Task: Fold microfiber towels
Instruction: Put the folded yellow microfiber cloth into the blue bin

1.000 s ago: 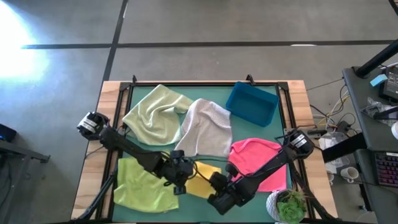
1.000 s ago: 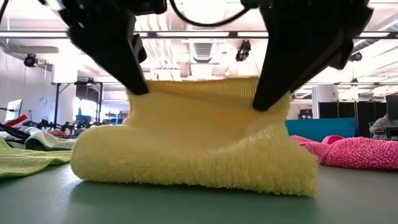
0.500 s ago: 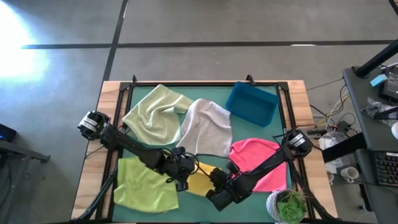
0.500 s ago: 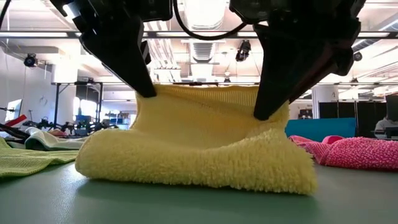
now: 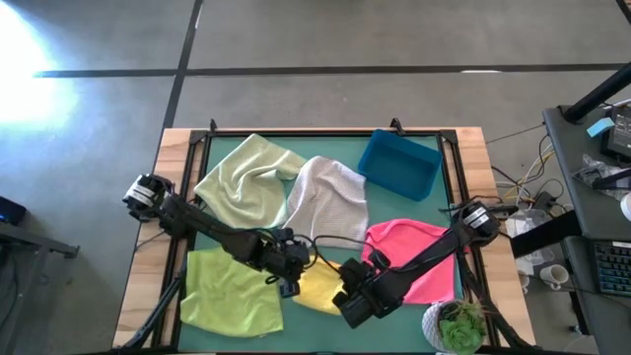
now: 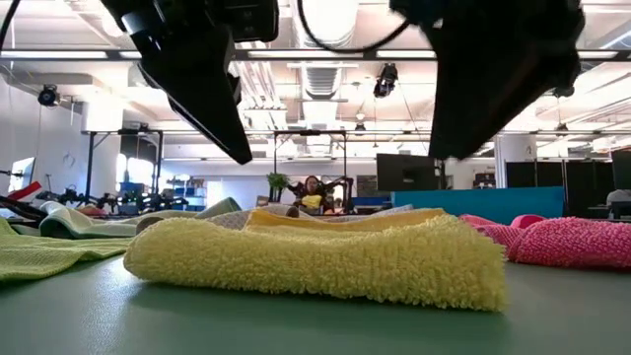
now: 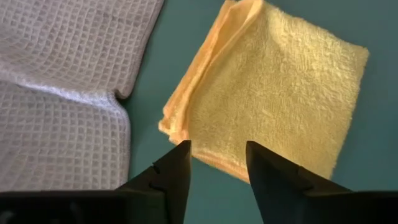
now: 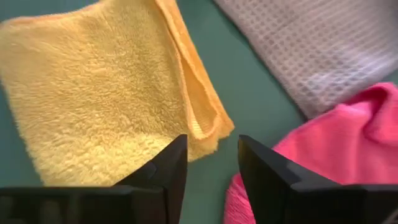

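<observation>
The bench [image 5: 177, 148] carries five towels. The pale green towel [image 5: 246, 177] lies crumpled toward its far left corner; the lime towel [image 5: 227, 291] lies flat at the near left; the grey towel [image 5: 327, 202] is mid-bench; the pink towel [image 5: 409, 251] is near the right edge. The yellow towel [image 6: 325, 258] lies folded by the near edge. The left gripper [image 7: 216, 163] and right gripper [image 8: 211, 158] hang above it, fingers apart, holding nothing.

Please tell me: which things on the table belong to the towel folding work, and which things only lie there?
Belonging to the work:
yellow towel, folded flat
pale green towel
light grey towel
lime green towel
hot pink towel
left gripper and right gripper, both open above the yellow towel

Only lying there:
blue bin
potted plant
</observation>
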